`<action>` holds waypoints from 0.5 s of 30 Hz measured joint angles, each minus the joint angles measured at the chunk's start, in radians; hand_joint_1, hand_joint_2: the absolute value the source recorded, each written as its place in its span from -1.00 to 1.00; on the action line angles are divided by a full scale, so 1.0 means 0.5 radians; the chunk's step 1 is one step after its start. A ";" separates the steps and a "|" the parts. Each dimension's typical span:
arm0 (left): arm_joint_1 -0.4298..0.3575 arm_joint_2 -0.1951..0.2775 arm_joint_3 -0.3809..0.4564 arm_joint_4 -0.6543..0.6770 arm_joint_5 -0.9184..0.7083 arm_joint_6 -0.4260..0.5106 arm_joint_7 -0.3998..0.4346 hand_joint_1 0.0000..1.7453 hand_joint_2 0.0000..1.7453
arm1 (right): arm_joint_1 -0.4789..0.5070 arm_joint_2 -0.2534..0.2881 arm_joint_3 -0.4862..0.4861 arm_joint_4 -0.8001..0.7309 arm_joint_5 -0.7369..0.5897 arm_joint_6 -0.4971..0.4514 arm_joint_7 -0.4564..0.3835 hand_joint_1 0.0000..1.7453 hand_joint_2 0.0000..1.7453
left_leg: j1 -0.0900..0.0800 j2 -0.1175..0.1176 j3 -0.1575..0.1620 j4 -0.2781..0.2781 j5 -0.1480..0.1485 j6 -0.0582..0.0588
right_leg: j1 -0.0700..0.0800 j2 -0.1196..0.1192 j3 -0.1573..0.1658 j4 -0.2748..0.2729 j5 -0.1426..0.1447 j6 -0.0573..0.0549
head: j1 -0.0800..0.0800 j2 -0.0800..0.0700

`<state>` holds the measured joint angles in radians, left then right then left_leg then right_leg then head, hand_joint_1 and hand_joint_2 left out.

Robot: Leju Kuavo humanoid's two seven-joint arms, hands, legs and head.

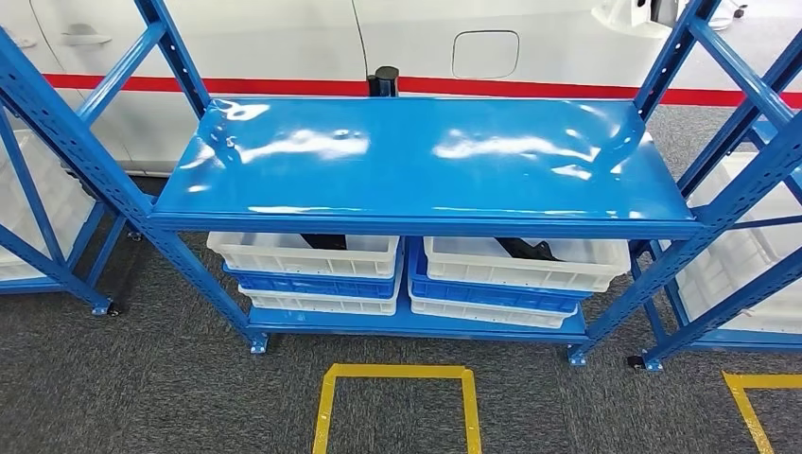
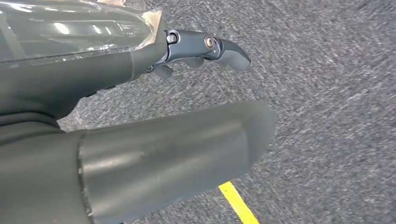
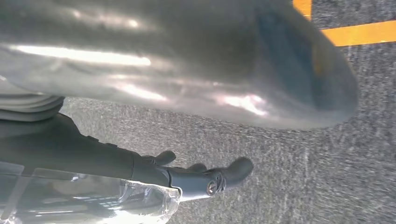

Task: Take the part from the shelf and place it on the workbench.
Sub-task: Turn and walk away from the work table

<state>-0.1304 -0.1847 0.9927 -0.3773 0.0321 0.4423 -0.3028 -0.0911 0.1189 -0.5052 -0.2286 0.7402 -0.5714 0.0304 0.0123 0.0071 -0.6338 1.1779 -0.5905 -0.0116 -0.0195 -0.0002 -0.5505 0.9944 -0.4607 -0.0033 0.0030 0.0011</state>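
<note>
Part: dark piece [image 1: 526, 250] lying in the right white bin [image 1: 526, 264] on the lower level of the blue shelf [image 1: 426, 156], toward that level's front right corner. A second dark piece [image 1: 322, 242] sits in the left white bin [image 1: 305, 254]. Both half hidden under the top board; shape cannot be made out.
Bins: each white bin is stacked on a blue crate and another white one beneath.
Top board: glossy blue, glare patches, nothing resting on it.
Floor: grey carpet [image 1: 170, 388] with a yellow taped square [image 1: 397, 402] just in front of the shelf.
Left hand: [image 2: 201, 51] hanging over carpet, fingers loosely curled, nothing in them; a yellow tape line [image 2: 238, 205] on the floor below.
Right hand: [image 3: 205, 177] likewise hanging over carpet, fingers loosely curled and empty.
Part vs hands: well apart. The parts lie low and forward inside the shelf, while both hands hang down at the robot's sides.
Step in hand: judged as the very start, standing before the shelf with the pick not yet begun.
Next move calls for: likely a stoop or low reach under the top board into one bin, fingers spread before closing on the piece; the board's front edge leaves little headroom.
Workbench: cannot place it from here.
</note>
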 joint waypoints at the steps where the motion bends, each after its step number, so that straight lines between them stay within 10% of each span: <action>1: 0.000 0.000 -0.003 0.000 0.004 0.004 0.001 -1.00 -1.00 | 0.001 0.001 0.000 0.000 0.001 0.000 0.002 -1.00 -1.00 | 0.001 0.000 -0.034 0.113 -0.060 -0.007 | 0.002 0.000 -0.018 0.001 0.013 -0.001 | -0.002 0.000; 3: 0.000 0.001 -0.006 0.000 0.013 0.011 0.002 -1.00 -1.00 | 0.001 0.001 0.000 0.000 0.002 0.001 0.006 -1.00 -1.00 | 0.004 0.000 -0.013 0.162 -0.072 -0.011 | 0.005 0.000 -0.051 0.004 0.038 0.005 | -0.002 0.000; 7: -0.011 0.002 -0.015 -0.007 0.020 0.016 0.002 -1.00 -1.00 | -0.003 0.002 0.001 0.000 0.003 0.000 0.011 -1.00 -1.00 | 0.003 -0.014 0.299 -0.306 0.092 0.012 | 0.014 0.002 -0.092 0.014 0.081 0.040 | 0.000 0.000; 11: -0.017 0.001 -0.033 -0.011 0.025 0.019 0.003 -1.00 -1.00 | -0.010 0.003 0.002 0.000 0.004 0.000 0.014 -1.00 -1.00 | -0.022 -0.016 0.305 -0.373 0.140 0.072 | 0.012 0.000 -0.107 0.014 0.121 0.097 | 0.009 0.000; 15: -0.023 0.001 -0.039 -0.015 0.040 0.022 0.000 -1.00 -1.00 | -0.010 0.004 0.003 0.000 0.003 0.000 0.017 -1.00 -1.00 | -0.021 0.005 0.212 -0.388 0.227 0.134 | 0.008 0.000 -0.222 0.318 -0.137 0.074 | 0.021 0.000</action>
<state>-0.1417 -0.1844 0.9730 -0.3848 0.0520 0.4534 -0.3029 -0.0963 0.1208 -0.5035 -0.2285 0.7418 -0.5714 0.0389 0.0020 0.0097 -0.5278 0.9839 -0.4771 0.0553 -0.0155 0.0000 -0.6618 1.1536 -0.5290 0.0335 0.0136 0.0011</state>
